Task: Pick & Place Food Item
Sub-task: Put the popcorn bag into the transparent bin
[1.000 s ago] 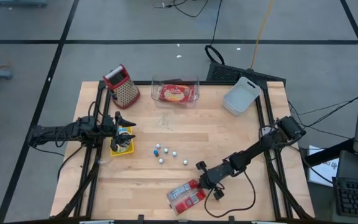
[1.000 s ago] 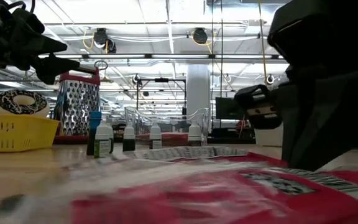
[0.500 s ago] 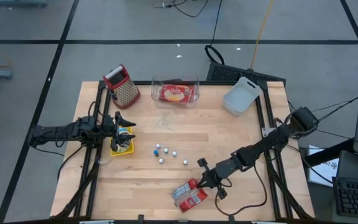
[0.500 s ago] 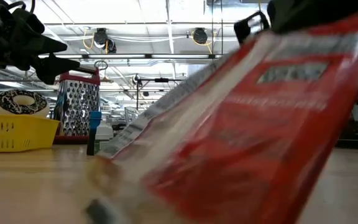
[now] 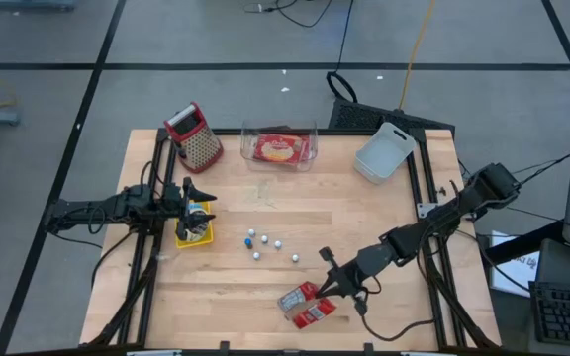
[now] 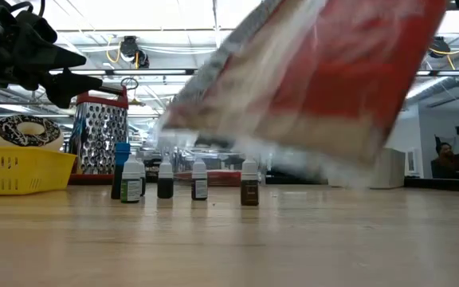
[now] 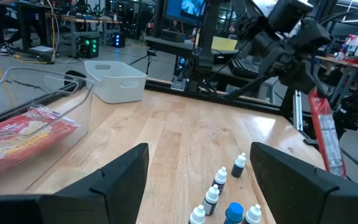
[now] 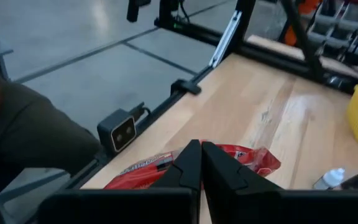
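Observation:
A red and clear food packet (image 5: 305, 305) hangs near the table's front edge, held by my right gripper (image 5: 328, 288), which is shut on it. The low view shows the packet (image 6: 325, 72) well above the tabletop. In the left wrist view it (image 7: 326, 137) hangs edge-on. My left gripper (image 5: 207, 192) waits open at the table's left, above a yellow basket (image 5: 194, 233), with nothing between its fingers (image 7: 120, 171). My right gripper pinches the packet's upper edge (image 8: 234, 155) between its two shut fingers (image 8: 188, 165). The fingers come slanting down from the table's right side. The packet hangs below them, lifted clear of the table, and spreads out to both sides of the fingers.
Several small dropper bottles (image 5: 264, 243) stand mid-table. A clear container (image 5: 280, 146) holding another red packet, a grater (image 5: 194, 133) and a white bin (image 5: 384, 151) line the far edge. The yellow basket (image 6: 18, 169) holds a donut. A person's leg (image 8: 23, 134) shows beyond the near edge.
My right gripper has gone up, staying shut on the packet. The packet lay flat on the table near the front edge; its held end rose first, and now the whole packet hangs clear of the table.

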`<move>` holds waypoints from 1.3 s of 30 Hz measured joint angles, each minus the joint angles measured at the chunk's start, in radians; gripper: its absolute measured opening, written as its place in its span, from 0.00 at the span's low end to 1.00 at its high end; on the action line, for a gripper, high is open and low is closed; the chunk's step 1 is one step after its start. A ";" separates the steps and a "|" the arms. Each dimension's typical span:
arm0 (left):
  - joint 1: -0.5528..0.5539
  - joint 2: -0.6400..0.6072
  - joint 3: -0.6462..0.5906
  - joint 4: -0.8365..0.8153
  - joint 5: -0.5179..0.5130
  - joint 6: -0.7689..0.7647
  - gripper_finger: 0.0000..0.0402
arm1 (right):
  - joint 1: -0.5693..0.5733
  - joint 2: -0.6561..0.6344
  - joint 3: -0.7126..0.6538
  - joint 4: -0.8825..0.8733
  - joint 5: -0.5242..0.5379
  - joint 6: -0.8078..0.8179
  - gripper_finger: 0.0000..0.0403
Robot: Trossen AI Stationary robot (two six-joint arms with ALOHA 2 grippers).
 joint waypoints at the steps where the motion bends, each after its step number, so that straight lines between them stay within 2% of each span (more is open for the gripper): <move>1: 0.000 0.000 0.000 0.000 0.000 0.000 0.70 | -0.001 -0.007 0.000 0.008 -0.001 -0.007 0.00; 8: 0.000 0.000 0.000 0.001 0.000 0.000 0.70 | -0.048 -0.061 0.000 0.012 -0.003 -0.029 0.00; 18: 0.000 0.000 0.000 0.001 0.000 0.000 0.70 | -0.196 -0.080 0.000 0.013 -0.006 -0.055 0.00; 30: 0.000 0.000 0.000 0.001 0.000 0.000 0.70 | -0.453 -0.080 0.001 0.154 -0.006 -0.148 0.00; 36: 0.000 0.000 0.000 0.001 0.000 0.000 0.70 | -0.613 -0.080 0.001 0.202 -0.008 -0.135 0.00; 39: 0.000 0.000 0.000 0.001 0.000 0.000 0.70 | -0.694 -0.061 0.002 0.234 -0.047 -0.106 0.00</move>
